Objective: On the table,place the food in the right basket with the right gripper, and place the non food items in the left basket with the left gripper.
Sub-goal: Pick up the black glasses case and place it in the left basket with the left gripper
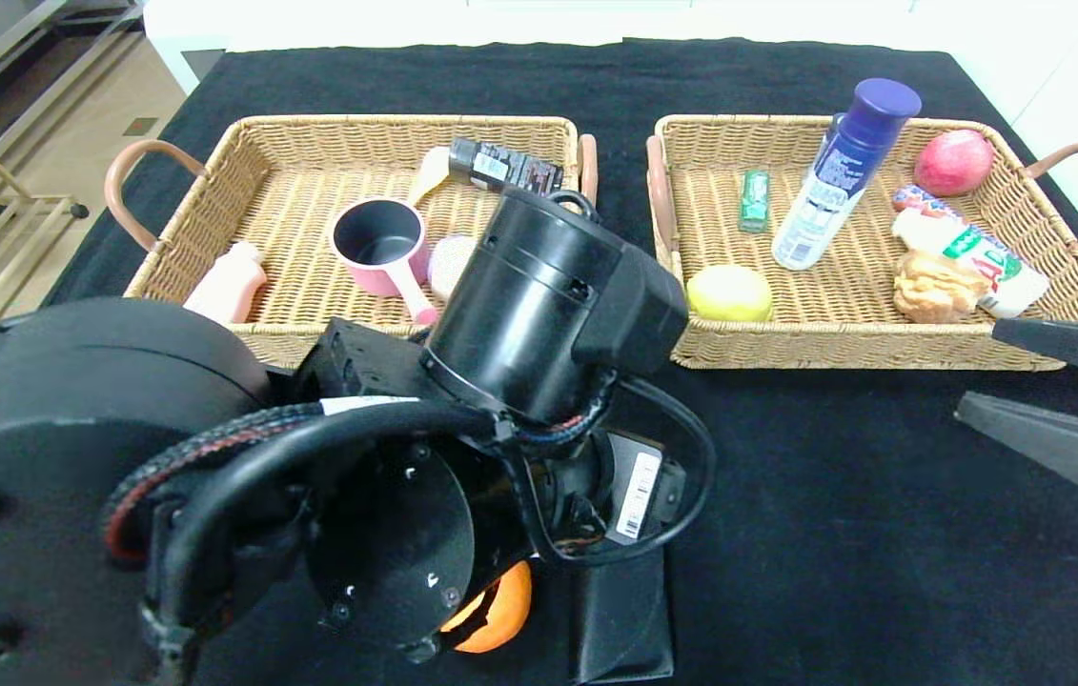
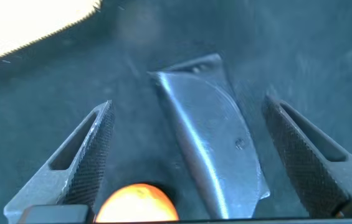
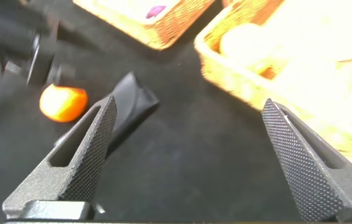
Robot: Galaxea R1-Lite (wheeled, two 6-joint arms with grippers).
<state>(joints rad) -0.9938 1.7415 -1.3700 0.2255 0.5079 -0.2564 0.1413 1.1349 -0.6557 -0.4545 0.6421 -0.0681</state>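
Observation:
My left gripper (image 2: pixel 188 106) is open low over the black cloth of the table (image 1: pixel 834 534), its fingers on either side of the black curved pouch (image 2: pixel 213 149) without touching it. The round orange (image 2: pixel 139 204) lies just beside the pouch. In the head view my left arm covers the gripper and most of the orange (image 1: pixel 500 610) and the pouch (image 1: pixel 624 615). My right gripper (image 1: pixel 977 370) is open and empty at the right edge, in front of the right basket (image 1: pixel 882 357). The pink saucepan (image 1: pixel 381 243) lies in the left basket (image 1: pixel 214 181). The blue-and-white bottle (image 1: pixel 834 176) and a tan bun (image 1: pixel 934 286) lie in the right basket.
The left basket also holds a pink bottle (image 1: pixel 229 281), a dark box (image 1: pixel 505 167) and a pale round item (image 1: pixel 451 265). The right basket also holds a red apple (image 1: pixel 953 162), a green pack (image 1: pixel 754 200), a yellow round item (image 1: pixel 729 292) and a white packet (image 1: pixel 972 252).

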